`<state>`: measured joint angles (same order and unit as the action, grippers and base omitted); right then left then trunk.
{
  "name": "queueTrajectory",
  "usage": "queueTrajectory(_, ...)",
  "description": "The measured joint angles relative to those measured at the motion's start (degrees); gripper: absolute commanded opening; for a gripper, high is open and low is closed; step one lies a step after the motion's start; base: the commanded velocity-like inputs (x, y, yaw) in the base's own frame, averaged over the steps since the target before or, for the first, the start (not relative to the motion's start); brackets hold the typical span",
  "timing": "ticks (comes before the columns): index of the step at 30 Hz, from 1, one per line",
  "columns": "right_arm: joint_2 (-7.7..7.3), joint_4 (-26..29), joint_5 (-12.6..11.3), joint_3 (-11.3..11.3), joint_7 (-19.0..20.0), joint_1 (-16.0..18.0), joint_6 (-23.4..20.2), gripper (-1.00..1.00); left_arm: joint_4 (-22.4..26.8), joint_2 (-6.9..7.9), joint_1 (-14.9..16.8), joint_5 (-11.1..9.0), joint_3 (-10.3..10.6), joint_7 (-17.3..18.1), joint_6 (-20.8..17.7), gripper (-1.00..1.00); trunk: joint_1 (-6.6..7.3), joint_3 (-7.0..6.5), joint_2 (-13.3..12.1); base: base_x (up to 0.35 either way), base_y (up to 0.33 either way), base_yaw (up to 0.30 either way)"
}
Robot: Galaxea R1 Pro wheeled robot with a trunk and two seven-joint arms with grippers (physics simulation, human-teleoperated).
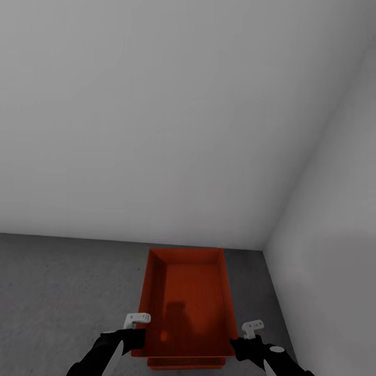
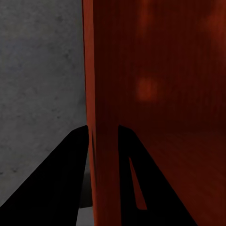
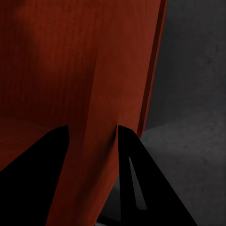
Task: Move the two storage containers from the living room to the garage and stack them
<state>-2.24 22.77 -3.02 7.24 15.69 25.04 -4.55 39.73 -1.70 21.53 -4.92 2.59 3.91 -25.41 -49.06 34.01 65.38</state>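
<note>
One orange-red storage container (image 1: pixel 188 303), open-topped and empty, sits low over the dark grey garage floor (image 1: pixel 62 292) close to a wall corner. My left gripper (image 1: pixel 140 335) is shut on its left wall near the front, and my right gripper (image 1: pixel 238 342) is shut on its right wall. In the left wrist view the black fingers (image 2: pixel 61 179) straddle the thin wall of the container (image 2: pixel 101 94). The right wrist view shows the same hold (image 3: pixel 92 129) on the other wall (image 3: pixel 117 84). An orange-red strip (image 1: pixel 185 362) shows under the near rim; I cannot tell if it is a second container.
A plain white wall (image 1: pixel 156 130) rises just beyond the container. A second white wall (image 1: pixel 334 235) closes in on the right and meets it in a corner. Mottled concrete stretches away to the left.
</note>
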Motion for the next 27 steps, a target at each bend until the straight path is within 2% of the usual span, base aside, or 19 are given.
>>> queueTrajectory(27, -0.02, 0.0, 0.0, 0.0, 0.0, 0.0, 0.0, -1.00, 0.0, -0.02, 0.0, 0.1, 0.0, 0.0, 0.0, -1.00, -5.93, 4.85, 10.8, 0.000, 0.000, 0.000)
